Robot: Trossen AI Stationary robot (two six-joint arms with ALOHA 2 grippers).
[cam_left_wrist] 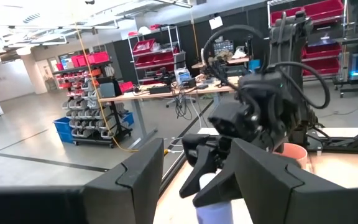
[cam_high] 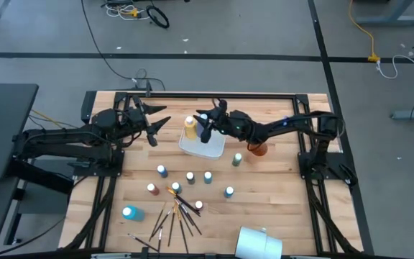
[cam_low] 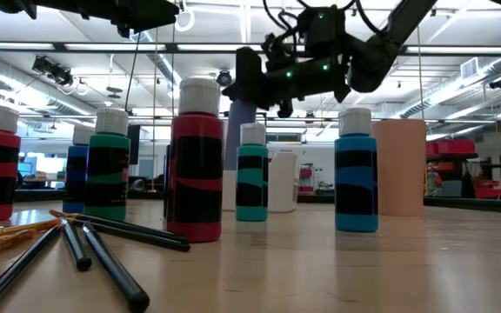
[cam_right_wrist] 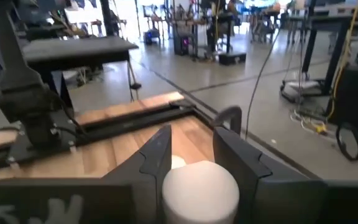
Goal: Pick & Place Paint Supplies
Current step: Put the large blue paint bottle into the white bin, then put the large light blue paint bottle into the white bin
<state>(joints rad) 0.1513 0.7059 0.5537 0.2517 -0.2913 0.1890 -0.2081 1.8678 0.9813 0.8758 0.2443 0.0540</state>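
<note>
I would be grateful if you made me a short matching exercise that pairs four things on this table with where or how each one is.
Things:
1. yellow bottle
2. brushes
3. white-capped bottle
4. left tool

States:
A. between the right tool's fingers
B. open and empty, raised beside the tray
C. upright at the white tray's corner
D. fanned out on the table, away from both arms

Pairs: 1-C, 2-D, 3-A, 4-B

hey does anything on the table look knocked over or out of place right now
The bottles on the table stand upright. The brushes lie loosely crossed. Nothing looks spilled.
</note>
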